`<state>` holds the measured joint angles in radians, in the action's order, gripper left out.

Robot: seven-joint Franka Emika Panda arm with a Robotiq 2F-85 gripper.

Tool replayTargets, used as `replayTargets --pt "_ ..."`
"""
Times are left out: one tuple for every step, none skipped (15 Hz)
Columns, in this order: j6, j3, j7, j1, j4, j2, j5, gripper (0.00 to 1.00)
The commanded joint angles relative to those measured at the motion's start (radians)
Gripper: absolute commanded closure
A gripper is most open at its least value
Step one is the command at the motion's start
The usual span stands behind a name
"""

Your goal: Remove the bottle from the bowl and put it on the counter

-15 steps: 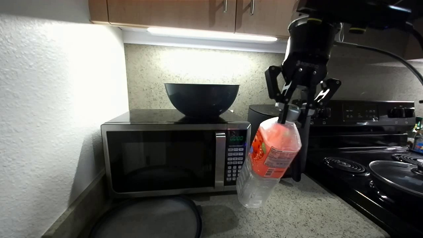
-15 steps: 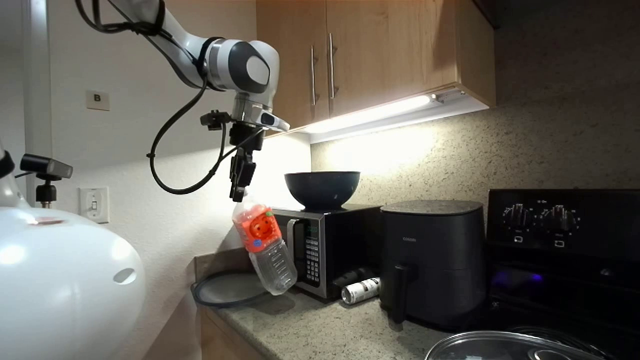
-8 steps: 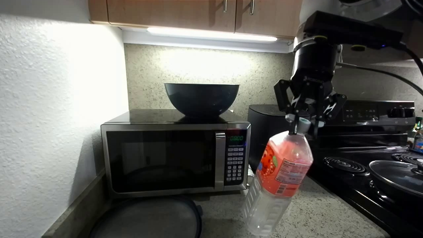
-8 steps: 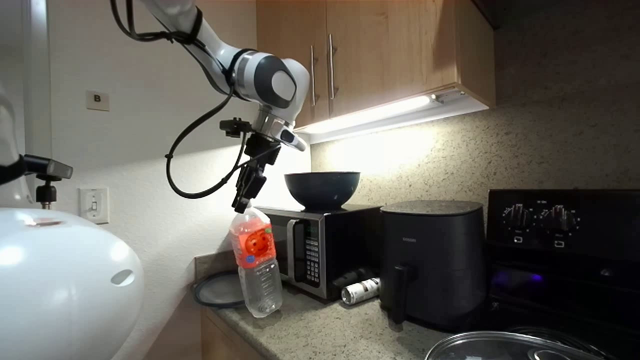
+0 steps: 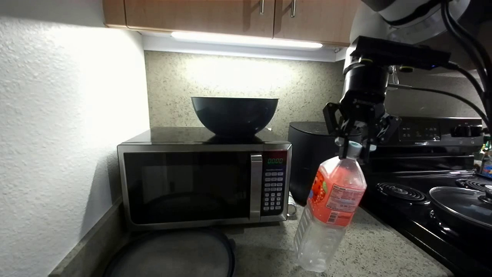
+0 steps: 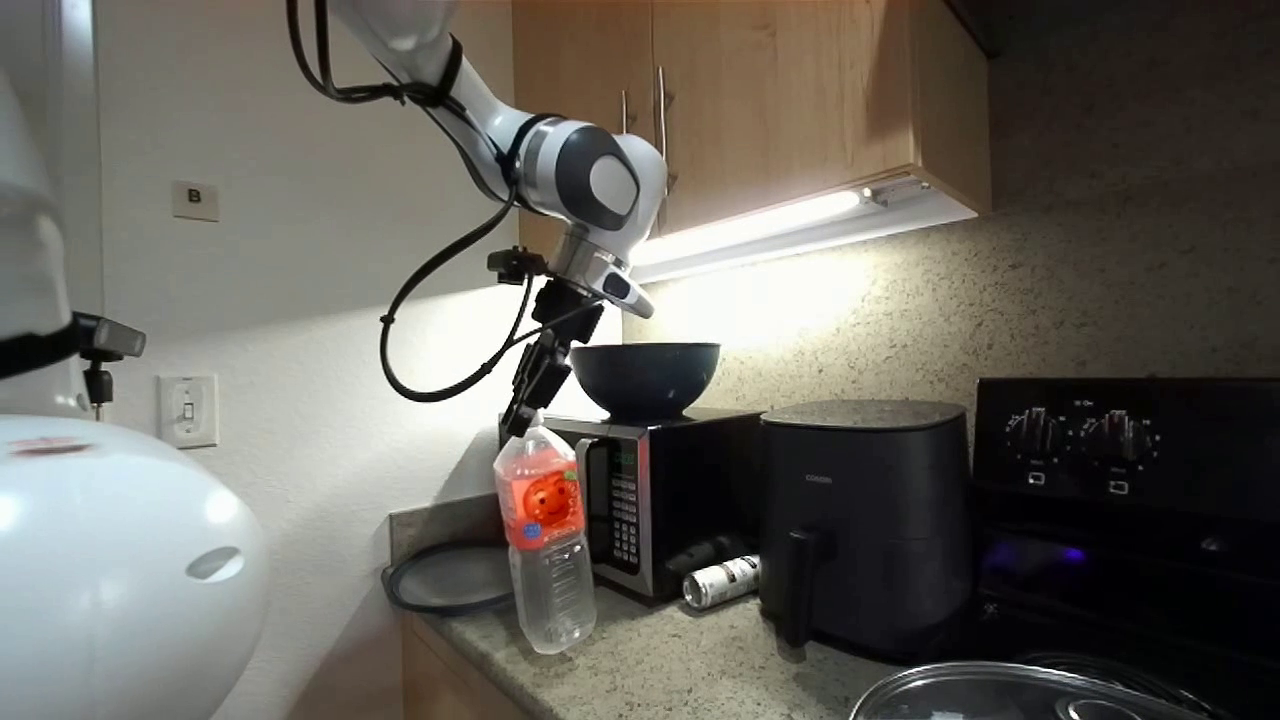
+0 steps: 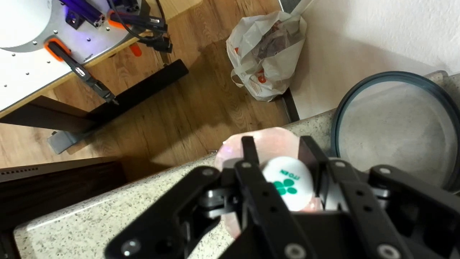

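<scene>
The clear bottle with a red-orange label shows in both exterior views (image 5: 338, 204) (image 6: 548, 530). It is tilted, cap end up, with its base low over the counter (image 6: 680, 665); I cannot tell whether the base touches. My gripper (image 5: 353, 152) is shut on the bottle's white cap; it also shows in an exterior view (image 6: 520, 425). In the wrist view the cap (image 7: 289, 183) sits between the fingers of the gripper (image 7: 277, 142). The dark bowl (image 5: 235, 117) stands upright on the microwave, apart from the bottle.
The microwave (image 5: 188, 184) stands behind the bottle. A round lid (image 7: 395, 129) lies on the counter beside it. A can (image 6: 720, 582) lies and a black cylindrical appliance (image 6: 870, 530) stands to the microwave's side. The stove holds a glass-lidded pan (image 5: 461, 207). The counter's front edge is close.
My gripper has carried the bottle lower and toward the right of both exterior views. The bottle hangs more upright than before, and the gripper is more tilted. The bowl has not moved.
</scene>
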<state>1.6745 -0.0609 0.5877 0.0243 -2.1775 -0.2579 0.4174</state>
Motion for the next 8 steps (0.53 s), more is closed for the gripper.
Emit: replayTargets --pt "0.018 -0.016 0.079 -0.021 0.032 0.029 -0.043 0.87" --pt "0.019 -0.017 0.097 -0.023 0.038 0.035 -0.055 0.87" --pt "0.018 -0.018 0.115 -0.022 0.043 0.041 -0.067 0.87" --pt "0.015 -0.017 0.129 -0.02 0.048 0.047 -0.074 0.87" --pt "0.011 -0.016 0.141 -0.019 0.052 0.053 -0.08 0.87" --pt "0.007 -0.016 0.15 -0.017 0.054 0.059 -0.082 0.87" --pt "0.004 -0.015 0.155 -0.016 0.055 0.065 -0.083 0.87" --pt "0.002 -0.013 0.157 -0.015 0.056 0.072 -0.08 0.87"
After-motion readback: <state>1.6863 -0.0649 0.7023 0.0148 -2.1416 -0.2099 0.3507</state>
